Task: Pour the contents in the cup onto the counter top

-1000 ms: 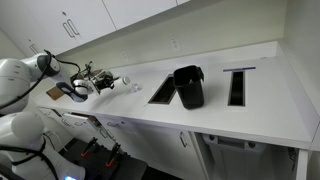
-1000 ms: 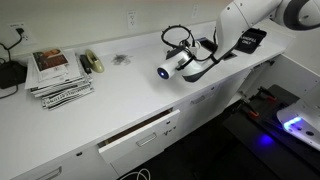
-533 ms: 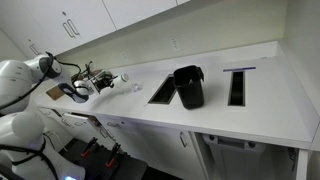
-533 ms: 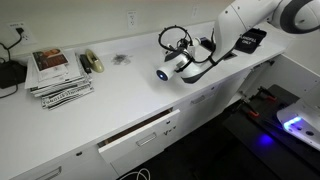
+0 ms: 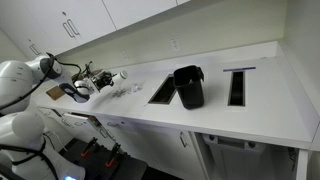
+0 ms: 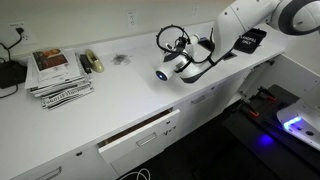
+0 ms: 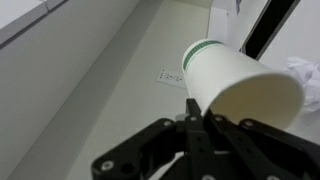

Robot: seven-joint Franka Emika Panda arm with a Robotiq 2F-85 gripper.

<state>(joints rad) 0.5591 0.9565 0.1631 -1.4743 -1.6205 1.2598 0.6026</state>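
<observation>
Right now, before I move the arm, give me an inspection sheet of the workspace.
Surface: white counter top with two dark cut-outs.
Job's things: cup lying on its side in the grip, mouth open; nothing seen inside in the wrist view. A small scatter of bits lies on the counter ahead of the mouth.
Clutter: black container; stack of magazines.
Grippers: gripper shut on the cup.
Cables: cable loop above the gripper, off the counter.
Surroundings: wall cabinets; wall outlet.
</observation>
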